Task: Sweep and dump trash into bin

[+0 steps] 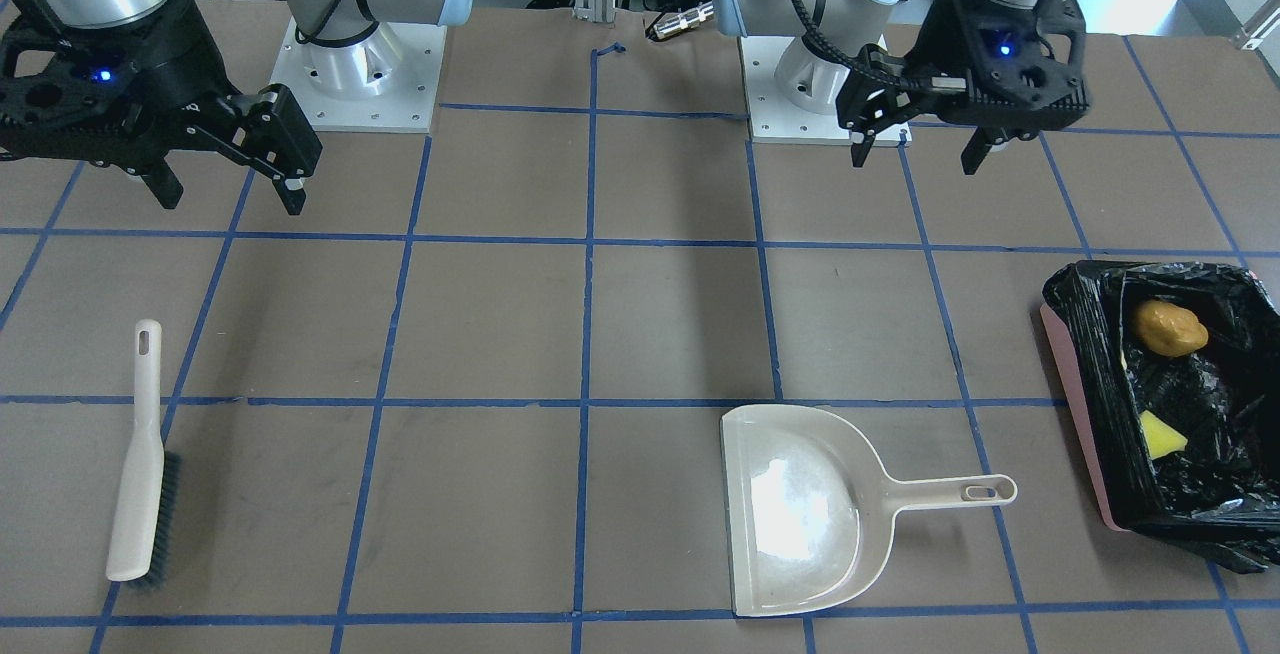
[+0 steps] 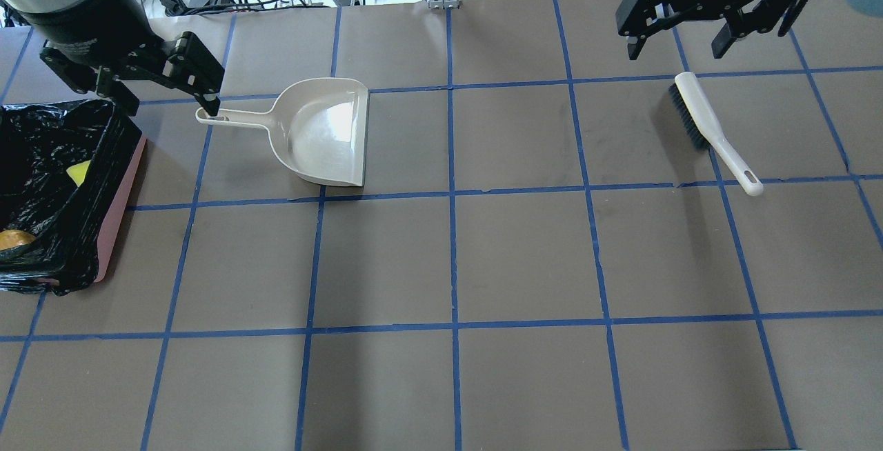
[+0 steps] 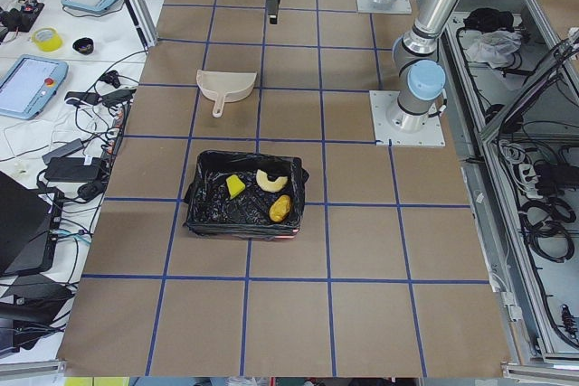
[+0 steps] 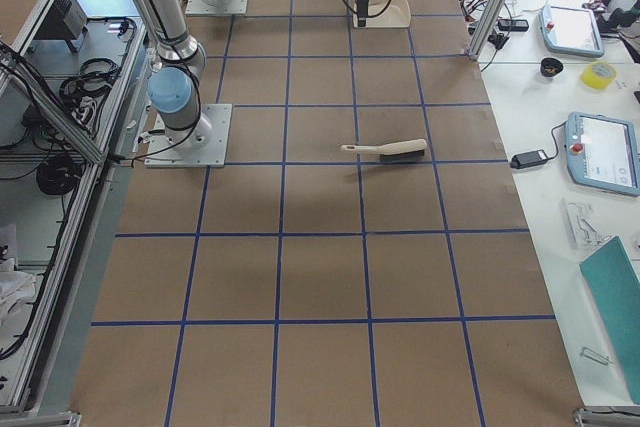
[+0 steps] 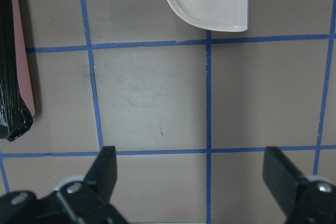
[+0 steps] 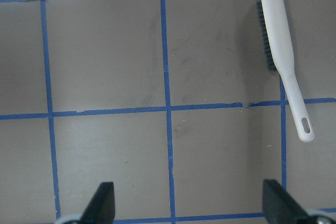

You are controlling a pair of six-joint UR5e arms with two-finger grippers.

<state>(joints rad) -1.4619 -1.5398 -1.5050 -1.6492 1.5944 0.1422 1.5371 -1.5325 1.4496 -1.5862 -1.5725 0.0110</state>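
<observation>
You look finished: the potato-shaped lump [image 1: 1170, 327], sponge [image 1: 1160, 434] and croissant piece [image 3: 269, 178] lie in the bin [image 1: 1090, 374] at the table's left end. The left gripper [image 1: 915, 159] and right gripper [image 1: 230, 196] hover with jaws spread and empty; just retract.

Across the table [image 1: 680, 324] we face the robot [image 1: 365, 64], looking steeply down; behind it we look forward over its shoulders. Both views share the dustpan [image 1: 800, 504], brush [image 1: 140, 474] and bin [image 1: 1095, 384]. Our two end cameras sit high and far — while each wrist camera looks straight down, high above the table.
</observation>
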